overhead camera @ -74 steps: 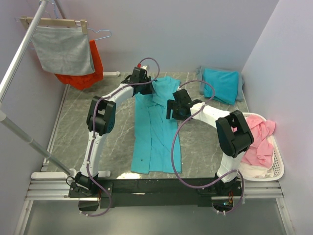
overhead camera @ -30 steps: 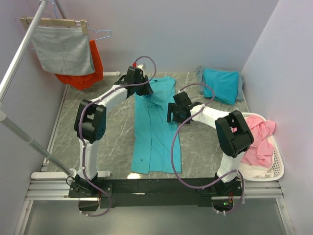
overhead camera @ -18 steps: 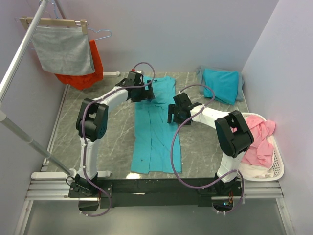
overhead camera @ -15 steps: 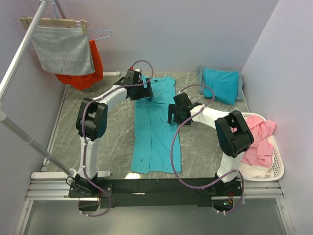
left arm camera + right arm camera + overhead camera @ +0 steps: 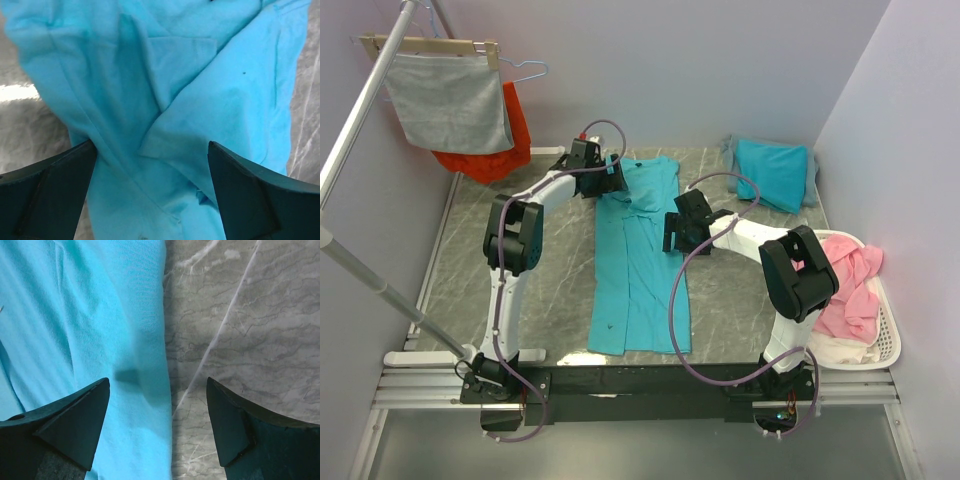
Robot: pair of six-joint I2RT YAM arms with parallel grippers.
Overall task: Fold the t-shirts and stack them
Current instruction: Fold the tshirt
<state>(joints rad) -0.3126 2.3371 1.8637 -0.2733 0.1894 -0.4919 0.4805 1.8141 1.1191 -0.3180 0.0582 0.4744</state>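
One turquoise t-shirt (image 5: 635, 285) lies lengthwise mid-table, folded into a narrow strip with the collar end far. My left gripper (image 5: 608, 180) hovers open over its far left corner. In the left wrist view the gripper (image 5: 152, 195) holds nothing, and a folded-in sleeve of the t-shirt (image 5: 200, 100) lies below it. My right gripper (image 5: 672, 235) stands open over the shirt's right edge. In the right wrist view the gripper (image 5: 160, 425) straddles that edge, t-shirt (image 5: 75, 315) on the left and bare table (image 5: 240, 315) on the right. A second folded t-shirt (image 5: 772, 172) rests at the back right.
A white basket (image 5: 890, 345) with pink clothes stands at the table's right edge. A grey cloth (image 5: 450, 100) and an orange-red garment (image 5: 515, 135) hang from a rack at the back left. A metal pole (image 5: 365, 270) slants along the left side. The walls stand close.
My left gripper has opened and let go of the shirt's far left part, which now lies folded in, and has drawn back toward the left. The right arm has stayed put.
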